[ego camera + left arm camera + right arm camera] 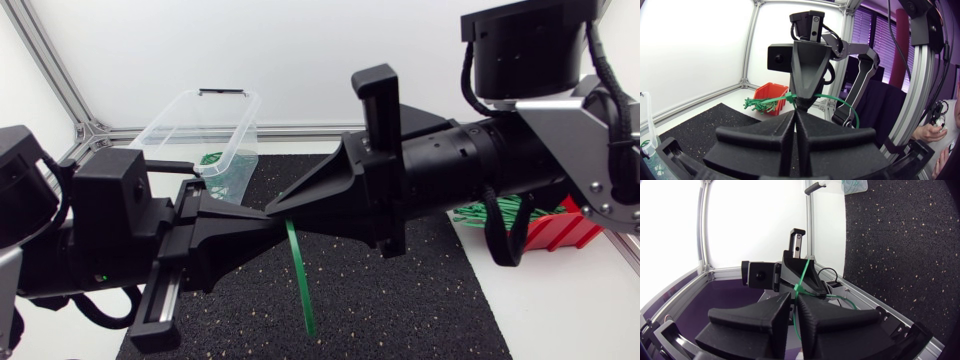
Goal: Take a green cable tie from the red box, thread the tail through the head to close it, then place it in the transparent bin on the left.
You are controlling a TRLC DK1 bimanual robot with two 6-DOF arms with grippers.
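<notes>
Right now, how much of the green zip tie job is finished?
Done: one green cable tie is out of the red box. In hand: the left claw pinches it above the mat, its long end hanging down. I cannot tell whether the tail is through the head yet. To do: closing it if needed, then dropping it into the transparent bin.

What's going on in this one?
The left arm holds one green tie above the mat. The left gripper and right gripper meet tip to tip, the left shut on it, the right slightly open, and part of it hangs below. Whether the tail is through the head cannot be told. More ties lie in the red box; the bin holds some.
</notes>
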